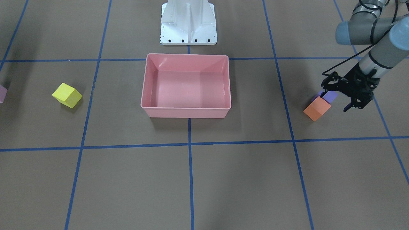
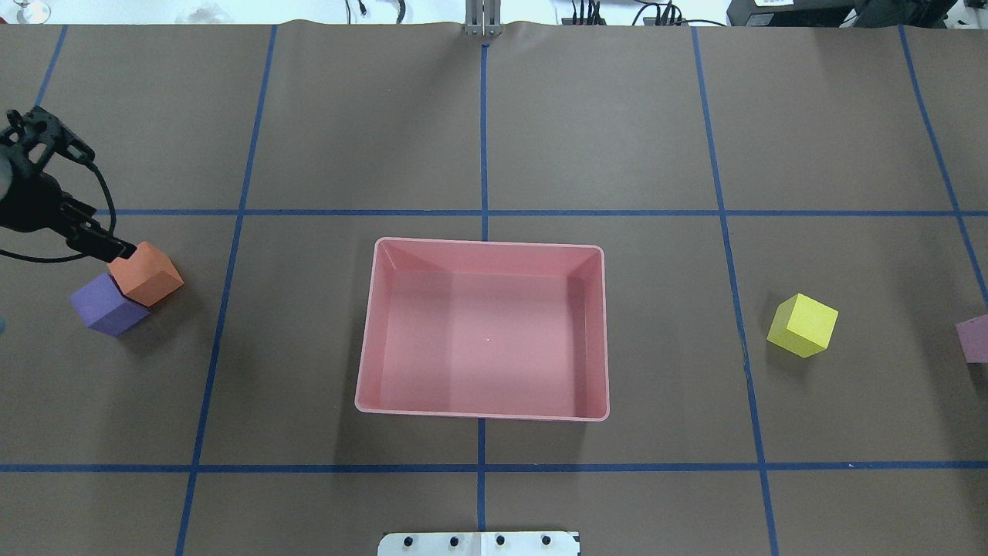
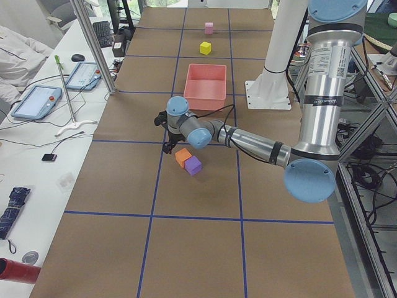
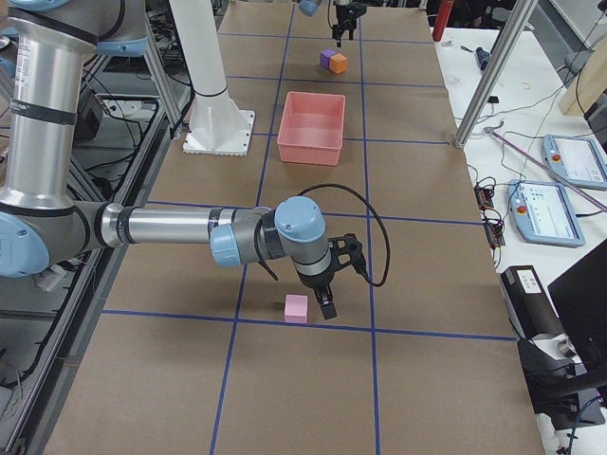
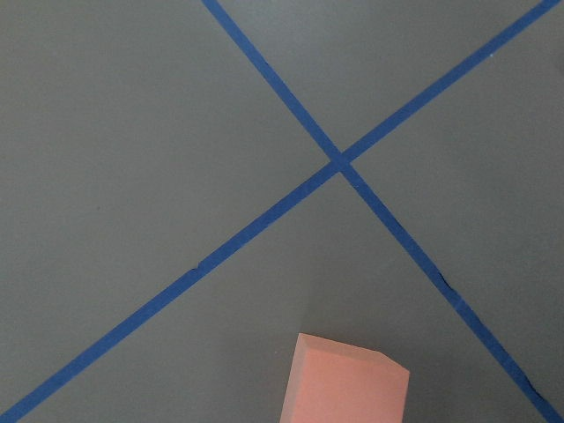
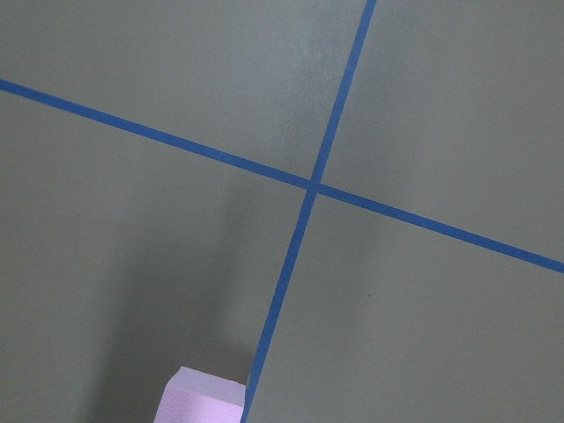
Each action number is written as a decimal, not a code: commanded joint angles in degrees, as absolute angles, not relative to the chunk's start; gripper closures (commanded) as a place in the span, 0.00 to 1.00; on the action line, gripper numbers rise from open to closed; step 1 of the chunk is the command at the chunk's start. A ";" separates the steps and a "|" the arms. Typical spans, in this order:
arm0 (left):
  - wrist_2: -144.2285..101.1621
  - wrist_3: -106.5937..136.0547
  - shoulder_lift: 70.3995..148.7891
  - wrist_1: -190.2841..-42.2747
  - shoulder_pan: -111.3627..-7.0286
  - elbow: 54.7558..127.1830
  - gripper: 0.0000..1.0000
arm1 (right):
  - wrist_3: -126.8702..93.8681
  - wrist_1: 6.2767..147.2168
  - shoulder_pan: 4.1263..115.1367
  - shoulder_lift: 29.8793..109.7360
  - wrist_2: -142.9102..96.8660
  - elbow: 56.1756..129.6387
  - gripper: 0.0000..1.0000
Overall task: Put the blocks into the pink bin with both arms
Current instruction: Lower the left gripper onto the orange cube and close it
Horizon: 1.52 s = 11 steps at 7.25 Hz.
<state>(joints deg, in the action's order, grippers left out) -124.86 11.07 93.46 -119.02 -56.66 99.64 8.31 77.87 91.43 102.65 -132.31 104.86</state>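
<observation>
The salmon-pink bin (image 1: 187, 55) stands empty mid-table, also in the overhead view (image 2: 486, 242). The orange block (image 1: 317, 108) (image 2: 145, 272) and the purple block (image 1: 331, 95) (image 2: 108, 303) touch each other. My left gripper (image 1: 336, 101) is open and well above them. The yellow block (image 1: 67, 95) (image 2: 803, 325) lies on the other side of the bin. The light pink block (image 2: 974, 338) (image 4: 297, 306) lies beyond it. My right gripper (image 4: 327, 301) hangs just beside it; it is open.
The white pedestal (image 1: 188, 22) stands behind the bin. Blue tape lines (image 1: 190, 143) divide the brown table into squares. Metal posts (image 4: 493, 71) and a side bench with tablets (image 4: 560, 190) run along the far table edge.
</observation>
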 commanded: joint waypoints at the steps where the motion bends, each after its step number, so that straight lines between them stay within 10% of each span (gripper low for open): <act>1: -122.34 12.57 93.52 -124.34 -53.09 96.51 0.00 | 8.17 77.87 91.41 102.66 -132.36 104.85 0.01; 11: -121.47 12.74 93.43 -124.63 -49.58 93.34 0.02 | 8.17 77.87 91.41 102.83 -132.45 104.50 0.01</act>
